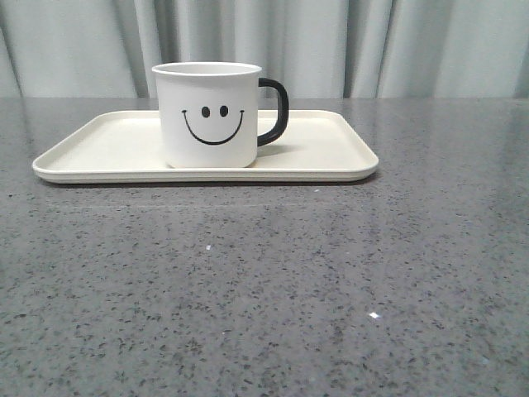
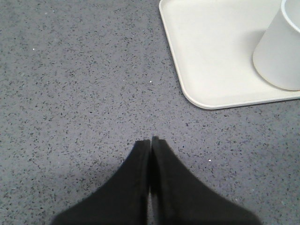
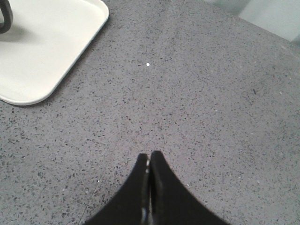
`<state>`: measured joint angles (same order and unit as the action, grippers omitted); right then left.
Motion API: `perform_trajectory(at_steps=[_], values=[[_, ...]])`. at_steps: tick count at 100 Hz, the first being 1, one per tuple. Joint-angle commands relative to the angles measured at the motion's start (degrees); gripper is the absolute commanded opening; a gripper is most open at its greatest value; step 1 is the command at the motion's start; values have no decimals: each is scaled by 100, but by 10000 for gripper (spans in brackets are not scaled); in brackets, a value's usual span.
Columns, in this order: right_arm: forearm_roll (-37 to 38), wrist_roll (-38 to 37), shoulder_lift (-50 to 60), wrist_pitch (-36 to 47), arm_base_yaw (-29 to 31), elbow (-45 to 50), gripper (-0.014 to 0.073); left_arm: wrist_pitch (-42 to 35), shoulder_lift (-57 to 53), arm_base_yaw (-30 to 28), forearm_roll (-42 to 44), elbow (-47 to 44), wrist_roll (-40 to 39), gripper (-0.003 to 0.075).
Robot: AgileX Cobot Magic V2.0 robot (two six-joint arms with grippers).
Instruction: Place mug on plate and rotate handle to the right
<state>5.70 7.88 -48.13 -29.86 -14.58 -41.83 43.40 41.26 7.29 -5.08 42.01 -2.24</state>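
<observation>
The white mug (image 1: 211, 116) with a black smiley face stands upright on the cream plate (image 1: 99, 149), near its middle. Its black handle (image 1: 275, 110) points to the right. In the left wrist view the mug's plain side (image 2: 279, 54) and a plate corner (image 2: 206, 65) show. In the right wrist view a bit of the handle (image 3: 4, 16) and another plate corner (image 3: 51, 51) show. My left gripper (image 2: 150, 140) is shut and empty over bare table, apart from the plate. My right gripper (image 3: 149, 154) is shut and empty over bare table. Neither gripper shows in the front view.
The grey speckled table (image 1: 264, 281) spreads in front of the plate. A grey curtain (image 1: 372, 45) hangs behind the table's far edge.
</observation>
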Motion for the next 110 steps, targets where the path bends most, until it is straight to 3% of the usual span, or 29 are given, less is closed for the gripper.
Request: perform_trajectory(at_steps=[1,22,41,60,82,110], values=[[13,3,60,364,42,-158,-66,-388,-21,-18,-30,146,-8,-20],[13,3,53,364,42,-158,-66,-940,-287,-18,195,-131,-8,-20],[13,3,53,364,42,-158,-66,-2819,-1107,-18,195,-1052,-8,-20],[13,3,53,364,42,-158,-66,-3937,-2123,-57,272,-2248,-8,-20],[13,3,53,364,42,-158,-66,-4027,-3211,-476,333,-3311,-8,-20],[13,3,53,364,42,-158,-66,-4027,-4024,-775,418,-3979,-8,-20]])
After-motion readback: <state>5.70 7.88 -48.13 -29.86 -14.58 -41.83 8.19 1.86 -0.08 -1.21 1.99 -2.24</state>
